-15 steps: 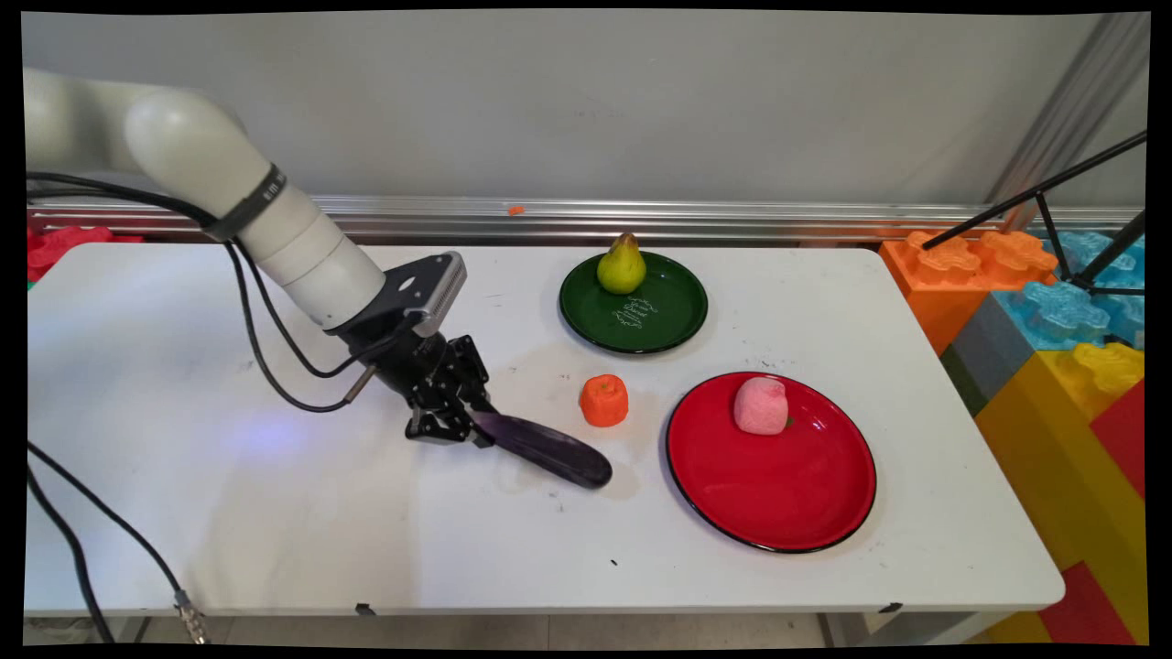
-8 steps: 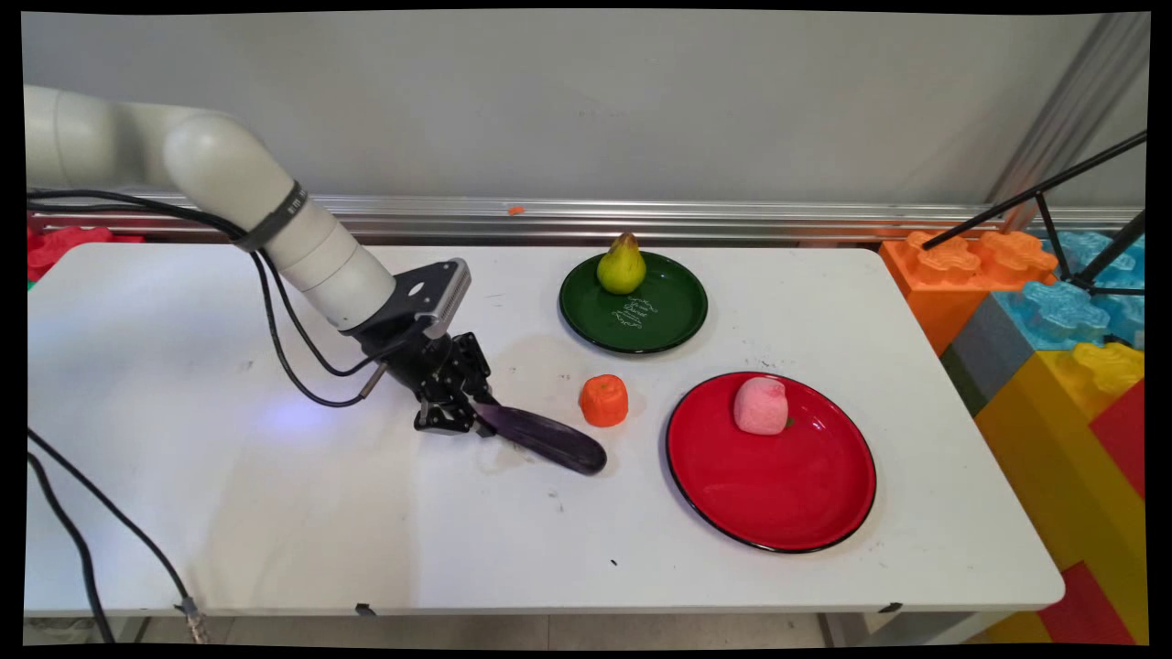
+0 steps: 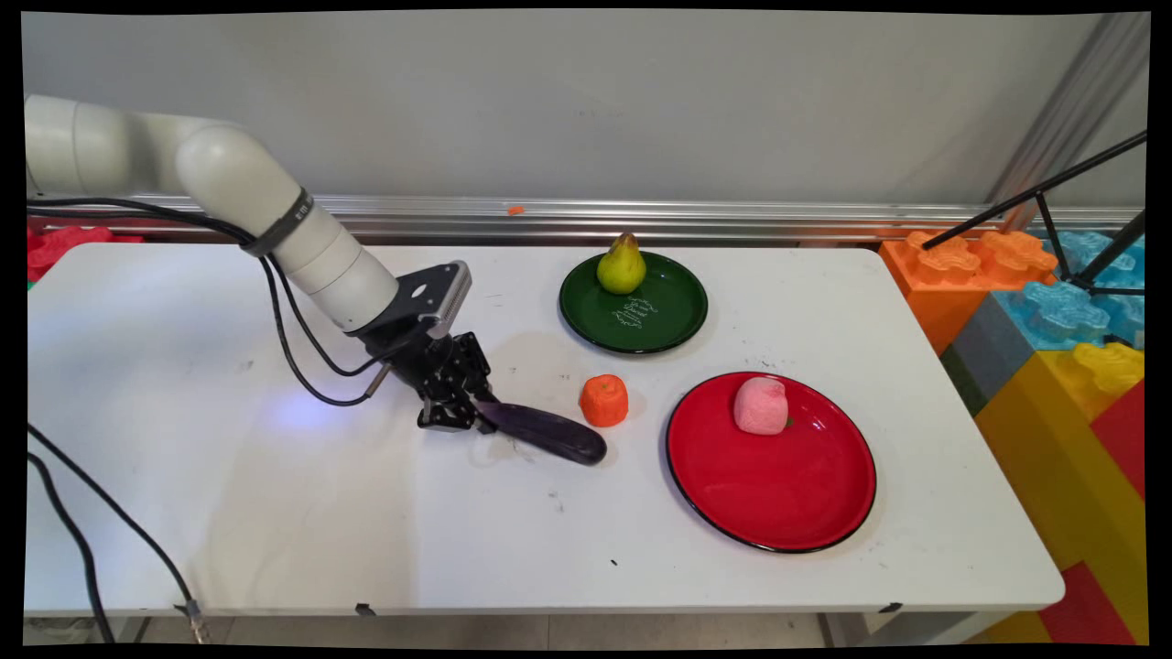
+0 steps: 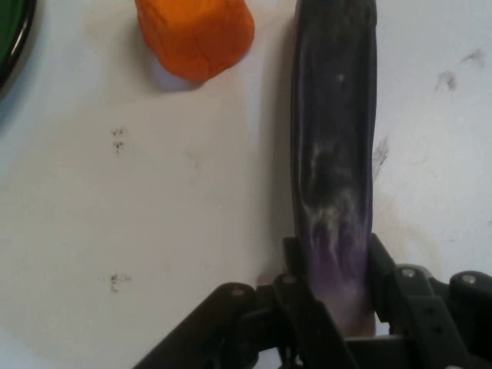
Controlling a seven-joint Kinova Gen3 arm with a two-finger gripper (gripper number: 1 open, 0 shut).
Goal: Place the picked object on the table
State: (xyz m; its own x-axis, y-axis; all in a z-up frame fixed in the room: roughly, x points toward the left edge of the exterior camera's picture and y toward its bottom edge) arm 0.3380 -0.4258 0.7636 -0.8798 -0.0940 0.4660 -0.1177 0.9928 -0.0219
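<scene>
My gripper (image 3: 469, 416) (image 4: 334, 265) is shut on the stem end of a dark purple eggplant (image 3: 548, 432) (image 4: 334, 146). The eggplant points right across the white table (image 3: 302, 513), low over its surface; whether its far end touches the table I cannot tell. An orange carrot-like piece (image 3: 604, 400) (image 4: 195, 34) stands just beyond the eggplant's far end, apart from it. In the hand view both fingers (image 4: 294, 265) press the eggplant's pale end from either side.
A red plate (image 3: 778, 494) with a pink fruit (image 3: 761, 405) lies to the right. A green plate (image 3: 668, 316) (image 4: 11, 38) with a pear (image 3: 622, 264) sits farther back. Big coloured blocks (image 3: 1053, 329) and a black tripod (image 3: 1080, 220) stand off the table's right end.
The gripper has carried the eggplant a little to the right and toward the back of the table; its far end now lies closer to the orange piece.
</scene>
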